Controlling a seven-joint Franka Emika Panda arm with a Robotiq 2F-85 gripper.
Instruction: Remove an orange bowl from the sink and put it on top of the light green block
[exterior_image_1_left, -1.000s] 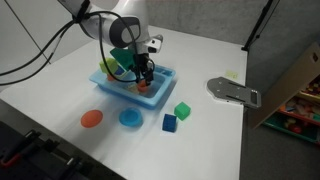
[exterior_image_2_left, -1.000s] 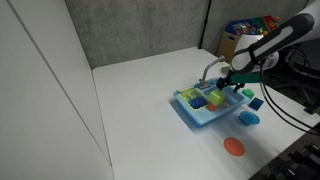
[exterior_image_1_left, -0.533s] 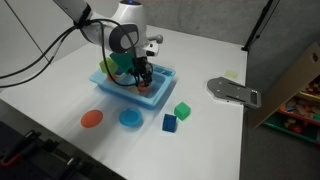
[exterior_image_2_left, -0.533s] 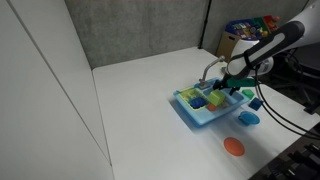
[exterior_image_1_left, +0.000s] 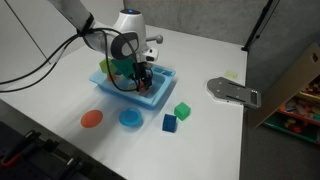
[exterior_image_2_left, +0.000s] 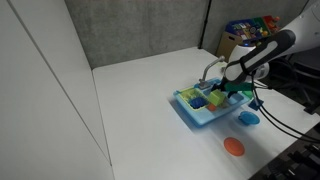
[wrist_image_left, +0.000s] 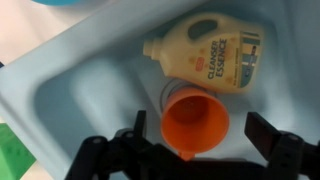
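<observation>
Down in the basin of the sink (wrist_image_left: 60, 95) lies the orange bowl (wrist_image_left: 195, 122), just beside one toy detergent bottle (wrist_image_left: 205, 55). My gripper (wrist_image_left: 197, 138) hangs spread wide, a jaw on either side of the bowl. I judge I should sink straight, pinch the bowl's wall squarely, and avoid nudging the bottle. Outside the sink, in an exterior view: one green cube (exterior_image_1_left: 181, 110), one blue cube (exterior_image_1_left: 169, 122), one orange plate (exterior_image_1_left: 91, 118), one blue dish (exterior_image_1_left: 130, 118).
</observation>
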